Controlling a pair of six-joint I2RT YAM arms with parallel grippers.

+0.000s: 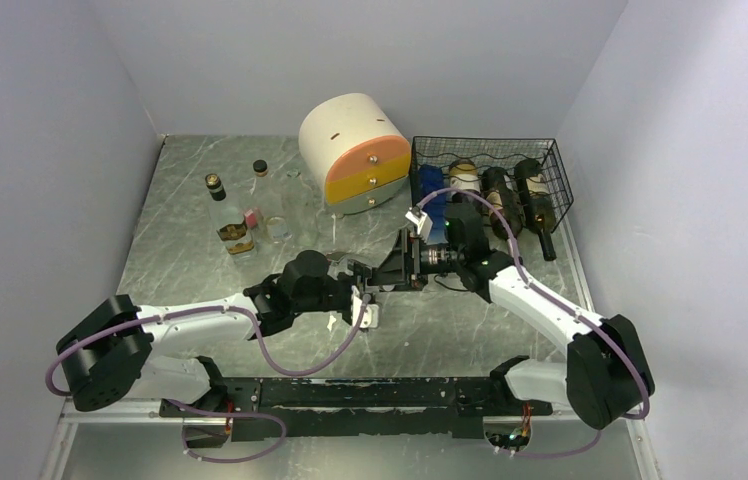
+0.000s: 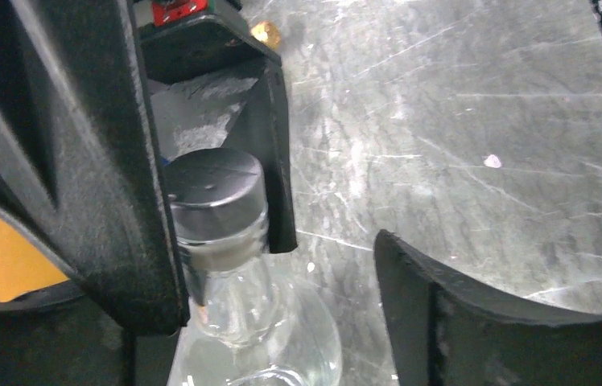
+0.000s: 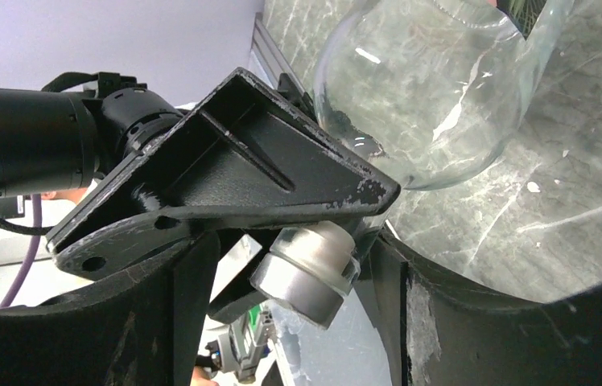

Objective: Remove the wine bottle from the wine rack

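Observation:
The black wire wine rack (image 1: 550, 165) stands at the back right with dark wine bottles (image 1: 535, 205) lying in it. A clear round-bodied glass bottle (image 3: 426, 88) with a grey cap (image 3: 306, 277) is out of the rack, between both grippers at the table's middle. My right gripper (image 1: 387, 275) is opening around its neck; one of its fingers (image 2: 275, 177) presses against the cap. My left gripper (image 2: 274, 281) is open around the same neck. Its left finger (image 2: 80, 201) touches the bottle (image 2: 257, 322) and its right finger (image 2: 483, 322) stands well apart.
The cream-and-orange round drawer unit (image 1: 355, 150) stands left of the rack. Small bottles (image 1: 222, 210) and a glass (image 1: 278, 228) stand at the back left. A blue object (image 1: 430, 182) sits at the rack's left end. Grey walls close in three sides.

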